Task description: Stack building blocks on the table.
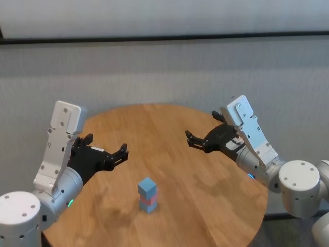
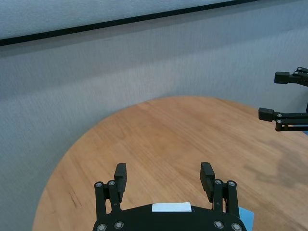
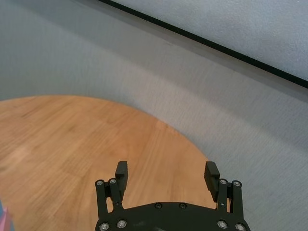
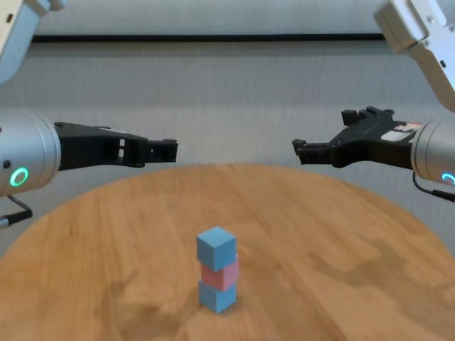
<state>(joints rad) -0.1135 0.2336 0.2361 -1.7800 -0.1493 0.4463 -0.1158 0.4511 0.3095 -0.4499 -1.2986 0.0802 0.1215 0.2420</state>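
Three building blocks (image 1: 147, 195) stand as one upright stack near the table's (image 1: 205, 195) front middle: a light blue block (image 4: 216, 245) on top, a pale pink one (image 4: 221, 273) under it, another light blue one (image 4: 217, 295) at the bottom. My left gripper (image 1: 108, 146) hovers open above the table, left of and behind the stack, holding nothing. On the right side my right gripper (image 1: 203, 135) hangs open and empty, well above the wood. In the left wrist view a blue corner of the stack (image 2: 246, 216) peeks beside the left gripper (image 2: 164, 175); the right gripper (image 3: 167, 173) shows open over the table edge.
The round wooden table (image 4: 341, 234) stands against a grey wall (image 1: 164, 77) with a dark stripe. The right gripper's fingers (image 2: 284, 115) show far off in the left wrist view. Bare wood lies around the stack on all sides.
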